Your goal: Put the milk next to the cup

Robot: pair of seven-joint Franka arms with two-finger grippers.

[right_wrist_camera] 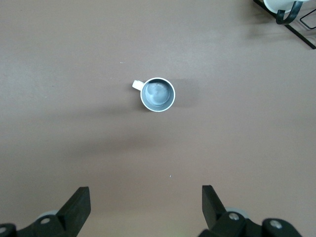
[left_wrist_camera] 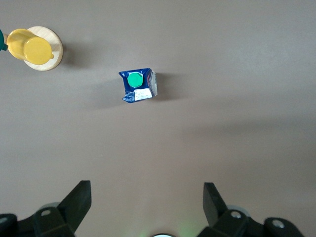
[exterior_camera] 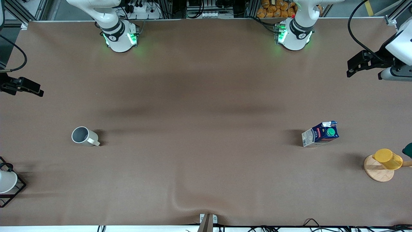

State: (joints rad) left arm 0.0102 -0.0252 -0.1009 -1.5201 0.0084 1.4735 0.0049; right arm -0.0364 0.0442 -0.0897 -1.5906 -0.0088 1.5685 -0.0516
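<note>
The milk (exterior_camera: 320, 133) is a dark blue gable-top carton with a green cap, standing upright toward the left arm's end of the table. The left wrist view shows the milk (left_wrist_camera: 138, 85) from above. The cup (exterior_camera: 84, 136), a cream-white mug with a grey inside, stands toward the right arm's end; the cup (right_wrist_camera: 158, 94) shows in the right wrist view. My left gripper (exterior_camera: 351, 69) hangs high over bare table at its end, open and holding nothing (left_wrist_camera: 146, 195). My right gripper (exterior_camera: 38, 91) hangs high at its own end, also open with nothing in it (right_wrist_camera: 145, 197).
A yellow cup on a wooden stand (exterior_camera: 388, 159) is beside the milk, nearer the front camera and the table's end. A white cup in a black wire rack (exterior_camera: 6, 182) sits at the corner near the mug. The brown table cover (exterior_camera: 206, 154) has a wrinkle at its front edge.
</note>
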